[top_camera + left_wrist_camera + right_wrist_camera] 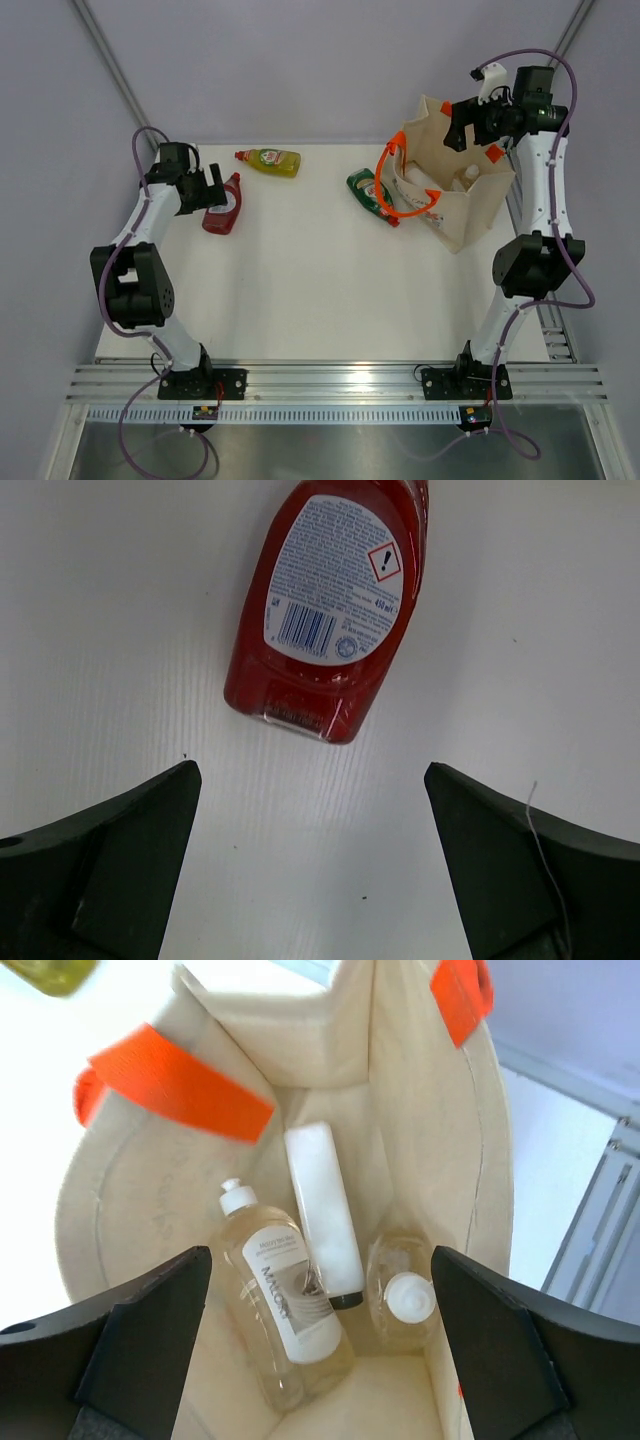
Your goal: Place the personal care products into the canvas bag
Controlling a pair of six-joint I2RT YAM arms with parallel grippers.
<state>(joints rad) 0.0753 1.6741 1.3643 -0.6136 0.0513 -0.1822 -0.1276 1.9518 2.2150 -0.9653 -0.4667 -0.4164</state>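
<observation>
Black fingers of the left claw [310, 780] fill the bottom of the wrist view, spread wide and holding nothing. The red bottle [325, 610] lies flat on the white counter [100, 630] just ahead of the tips, base end toward them, not touching. That puts the red one near the far-left corner; the yellow bottle [268, 160] lies by the far edge, and the green bottle [372, 193] rests just beside the canvas bag [465, 220], which stands toward the far-right corner. Over there the right claw [320, 1255] hangs above the bag's mouth, also wide open and empty, looking down on a labelled amber bottle [280, 1310], the flat white bottle [325, 1210] and a second white-capped one [405, 1300]. Three in, three to go! Now the dangers: that red bottle looks slick and rounded, and a pinch on its curved sides could squirt it away. The orange handle [383, 168] appears to drape over the green bottle, so lifting that one could snag the strap and topple the soft bag. And with the right arm over the opening, a delivery from the left risks a clash.
</observation>
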